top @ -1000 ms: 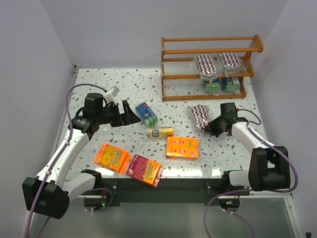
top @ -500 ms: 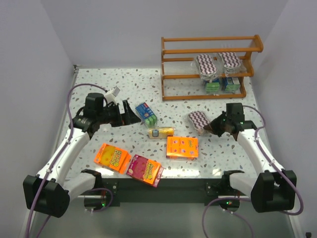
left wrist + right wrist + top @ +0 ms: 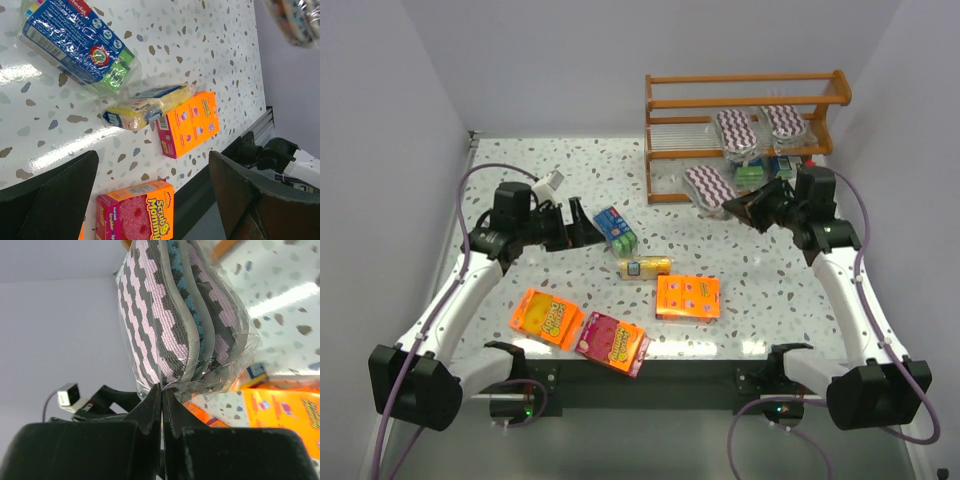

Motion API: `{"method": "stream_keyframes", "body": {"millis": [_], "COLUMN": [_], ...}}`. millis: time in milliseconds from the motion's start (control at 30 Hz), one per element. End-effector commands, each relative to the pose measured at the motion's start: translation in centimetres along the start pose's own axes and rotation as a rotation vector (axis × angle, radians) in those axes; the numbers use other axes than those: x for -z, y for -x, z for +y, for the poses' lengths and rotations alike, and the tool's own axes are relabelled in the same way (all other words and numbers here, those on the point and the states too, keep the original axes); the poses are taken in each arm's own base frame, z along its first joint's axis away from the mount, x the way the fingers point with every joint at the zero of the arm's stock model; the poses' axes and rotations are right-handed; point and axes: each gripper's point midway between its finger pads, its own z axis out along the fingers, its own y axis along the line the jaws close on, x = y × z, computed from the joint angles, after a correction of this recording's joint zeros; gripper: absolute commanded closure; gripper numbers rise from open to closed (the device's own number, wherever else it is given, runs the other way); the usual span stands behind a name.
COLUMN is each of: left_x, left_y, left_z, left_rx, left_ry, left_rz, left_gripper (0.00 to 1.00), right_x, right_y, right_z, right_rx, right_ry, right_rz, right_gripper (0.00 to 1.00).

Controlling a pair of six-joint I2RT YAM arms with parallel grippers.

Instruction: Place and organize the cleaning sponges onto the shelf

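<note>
Speckled table (image 3: 550,170): carries the shelf at its far right corner.

Shelf (image 3: 745,78): three tiers.
- Top tier: nothing is visible on it.
- Middle tier: two zigzag pads (image 3: 735,128) lie side by side at its right end.
- Bottom tier: two blue-and-green packs (image 3: 752,175) stand at the right end, under the pads.

Right gripper (image 3: 735,205): positioned just in front of the shelf's bottom tier. The jaws are pinched tight on the clear wrap of a third zigzag pad (image 3: 705,187). This pad hangs at the open front of the bottom tier, left of the packs stored there. Contact with the shelf cannot be confirmed.

Left gripper (image 3: 582,225): well to the left of the shelf. The jaws are spread wide, with nothing between them.

Loose items on the table, all in front of the shelf:
- orange box (image 3: 688,297), farther from the shelf than the yellow block;
- pink pack (image 3: 612,342) and orange-yellow pack (image 3: 547,318), farthest from it, at the near edge;
- blue-and-green block (image 3: 616,229), left of the shelf, just beside the left gripper;
- yellow block (image 3: 645,267), between that block and the orange box.
</note>
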Motion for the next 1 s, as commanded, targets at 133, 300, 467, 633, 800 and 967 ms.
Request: {"method": "stream_keyframes", "body": {"millis": [133, 300, 467, 633, 800, 967], "left_x": [0.1, 0.3, 0.5, -0.1, -0.2, 0.0], "left_y": [2.3, 2.9, 3.1, 3.1, 3.4, 3.3], "left_z": [-1.4, -1.5, -1.2, -1.1, -1.1, -0.8], "left_rx": [-0.069, -0.079, -0.078, -0.061, -0.057, -0.048], "left_ry": [-0.03, -0.021, -0.003, -0.009, -0.006, 0.013], "left_rz": [-0.044, -0.052, -0.059, -0.047, -0.05, -0.05], "left_gripper": [0.02, 0.02, 0.02, 0.02, 0.02, 0.02], "right_x": [-2.9, -5.8, -7.9, -10.4, -14.1, -16.1], "right_y": [3.8, 5.6, 8.5, 9.5, 9.2, 9.3], "right_z": [8.5, 10.4, 11.5, 11.6, 10.6, 9.1], "right_rx": [0.022, 0.02, 0.031, 0.044, 0.037, 0.033], "right_ry": [0.171, 0.154, 0.14, 0.103, 0.055, -0.001], "right_rz": [-0.054, -0.072, -0.179, -0.248, -0.247, -0.323], "right_gripper": [1.0, 1.0, 1.0, 1.0, 1.0, 1.0]}}
